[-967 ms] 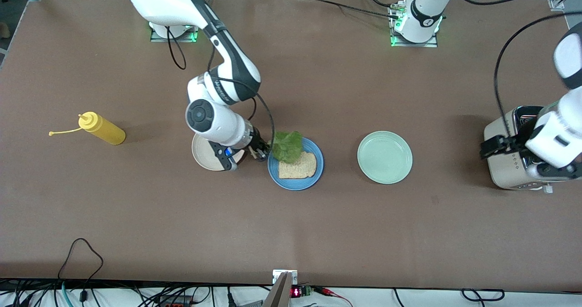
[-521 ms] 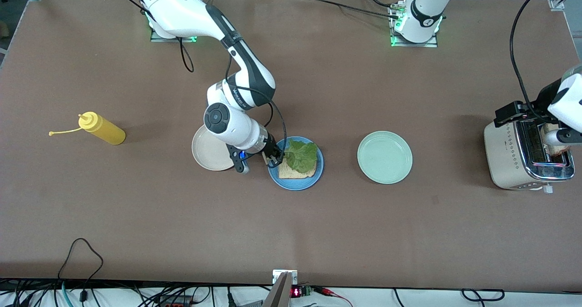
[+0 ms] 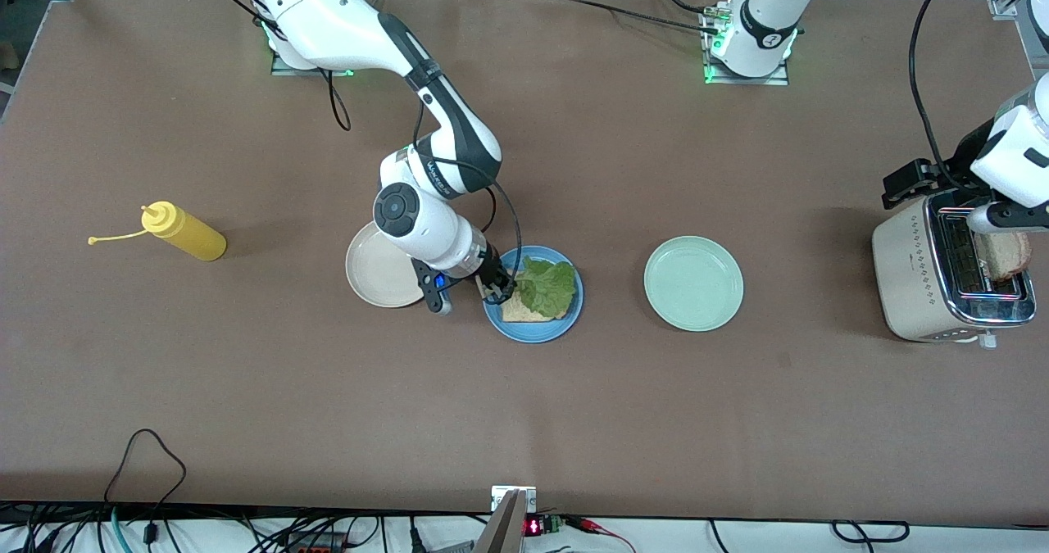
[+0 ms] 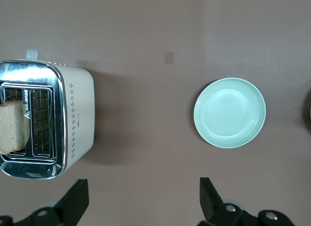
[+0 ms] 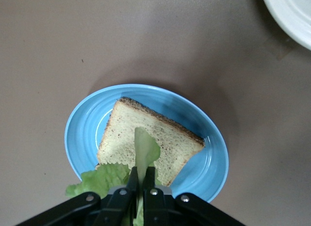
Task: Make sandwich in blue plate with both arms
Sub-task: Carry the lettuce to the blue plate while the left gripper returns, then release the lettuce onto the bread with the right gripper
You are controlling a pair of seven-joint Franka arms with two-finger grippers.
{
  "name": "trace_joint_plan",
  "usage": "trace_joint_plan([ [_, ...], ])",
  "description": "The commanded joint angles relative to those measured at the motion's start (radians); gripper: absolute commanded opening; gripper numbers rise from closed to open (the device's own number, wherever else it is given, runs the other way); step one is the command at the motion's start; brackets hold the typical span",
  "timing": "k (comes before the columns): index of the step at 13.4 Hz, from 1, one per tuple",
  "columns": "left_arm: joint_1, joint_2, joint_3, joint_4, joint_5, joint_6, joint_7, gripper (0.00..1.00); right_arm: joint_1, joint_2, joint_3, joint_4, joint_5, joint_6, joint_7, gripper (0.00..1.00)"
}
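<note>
We see the right gripper (image 3: 497, 288) low over the blue plate (image 3: 574, 315), at the plate's rim toward the right arm's end of the table; its fingers are pressed together on the stalk of a lettuce leaf (image 3: 547, 286), and the leaf drapes over a bread slice (image 3: 524, 314) lying in the plate; in the right wrist view the slice (image 5: 160, 143) sits inside the rim with blue showing round most of it, one corner near the plate's edge (image 5: 73, 133). A cream-white plate (image 3: 373, 278) lies just beside the blue one, partly under the right arm's wrist; a pale mint-green plate (image 3: 693, 283) lies apart toward the left arm's end, with bare table between them. The left gripper (image 3: 942, 188) hangs over the toaster (image 3: 918, 278) near the table's edge, its fingers (image 4: 77, 199) spread wide and holding nothing; a second bread slice (image 4: 12, 133) stands in one toaster slot. A yellow squeeze bottle (image 3: 182, 233) lies on its side well apart toward the right arm's end; the table nearer the front camera offers wide open room.
</note>
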Motion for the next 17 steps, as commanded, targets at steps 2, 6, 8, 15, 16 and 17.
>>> trace_joint_plan([
  [2, 0.006, -0.032, -0.006, -0.033, -0.012, 0.013, 0.006, 1.00, 0.002, 0.030, -0.005, 0.031, 0.019, 0.008, 0.012, 0.34],
  [6, 0.008, -0.034, -0.006, -0.030, -0.012, 0.007, 0.009, 1.00, 0.003, 0.031, -0.005, 0.031, 0.019, 0.000, 0.014, 0.90],
  [8, 0.008, -0.034, -0.006, -0.030, -0.012, 0.007, 0.009, 1.00, -0.006, 0.022, -0.006, 0.031, 0.007, -0.004, 0.003, 1.00],
  [15, 0.008, -0.034, -0.006, -0.027, -0.012, 0.007, 0.009, 1.00, -0.089, -0.080, -0.017, 0.027, -0.044, -0.217, -0.274, 1.00],
  [16, 0.008, -0.034, -0.006, -0.027, -0.012, 0.007, 0.009, 1.00, -0.110, -0.102, -0.019, 0.024, -0.044, -0.272, -0.336, 1.00],
  [17, 0.008, -0.034, -0.004, -0.027, -0.012, 0.007, 0.009, 1.00, -0.135, -0.129, -0.019, 0.018, -0.045, -0.335, -0.391, 1.00],
])
